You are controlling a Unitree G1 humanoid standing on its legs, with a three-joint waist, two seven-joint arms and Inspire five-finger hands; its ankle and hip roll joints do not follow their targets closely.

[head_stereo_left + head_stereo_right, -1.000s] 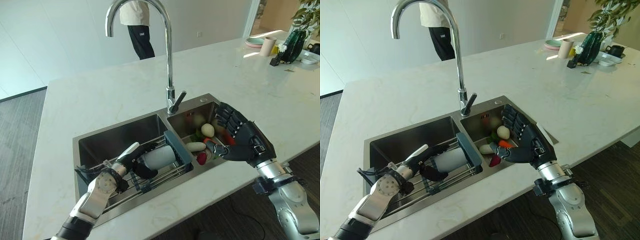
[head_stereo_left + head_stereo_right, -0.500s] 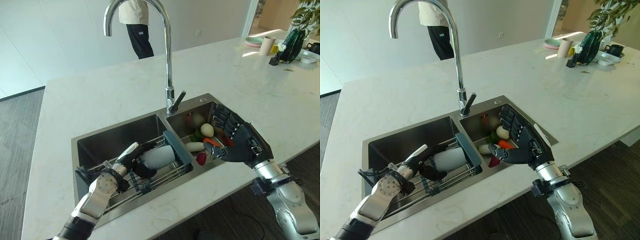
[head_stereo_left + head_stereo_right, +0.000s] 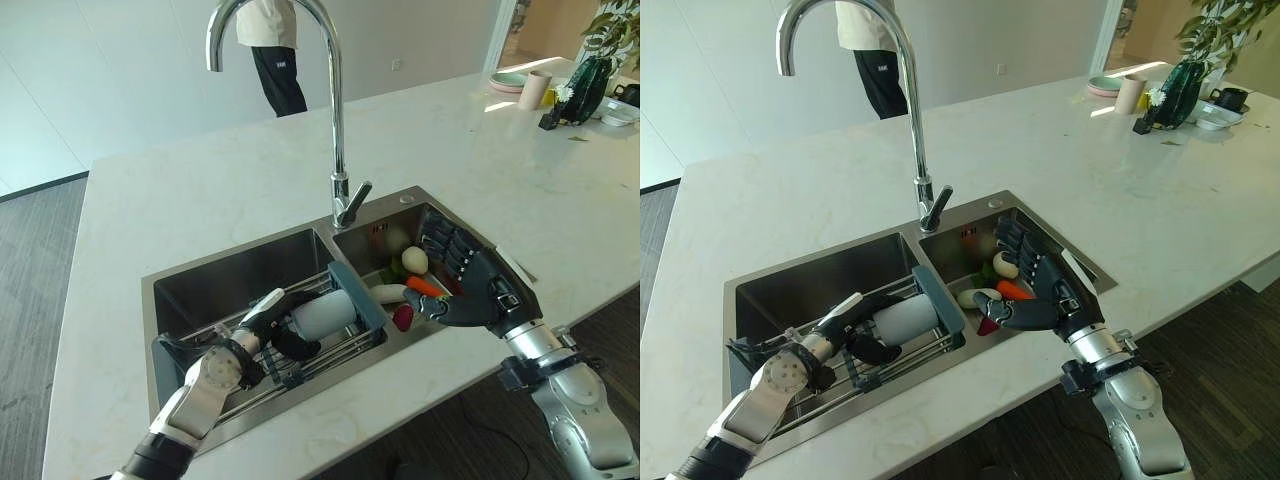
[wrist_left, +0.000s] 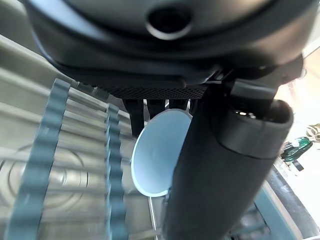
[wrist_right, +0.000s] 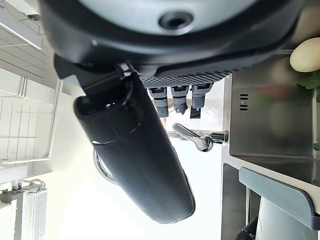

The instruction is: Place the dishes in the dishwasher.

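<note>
Cup [image 3: 323, 313], pale and lying on its side, sat in the grey dish rack [image 3: 355, 297] that spanned the left basin of the sink [image 3: 240, 275]. From my head I saw my left hand [image 3: 262, 318] reach in from the lower left, its dark fingers curled about the cup's near end and its black thumb on the side nearer me. My left wrist camera showed what the head views could not: the cup's open mouth [image 4: 159, 152] facing me, with my fingers [image 4: 150, 107] just past its rim and my thumb crossing in front of it. How firmly I gripped it I could not make out there, since my thumb hid much of the rim.

Between the basins rose the tall faucet [image 3: 336, 120]. The right basin held vegetables [image 3: 1002, 277]: a pale round one, an orange carrot, something red and some green, partly covered by my right hand [image 3: 1042, 292]. That hand hovered over them with fingers spread and straight, holding nothing. My right wrist camera showed those straight fingers [image 5: 174, 96] pointing toward the faucet's lever, and the rack's grey end.

A person [image 3: 275, 50] stood beyond the counter [image 3: 200, 190], cut off above the waist. Dishes [image 3: 520, 85] lay at the counter's far right end.
</note>
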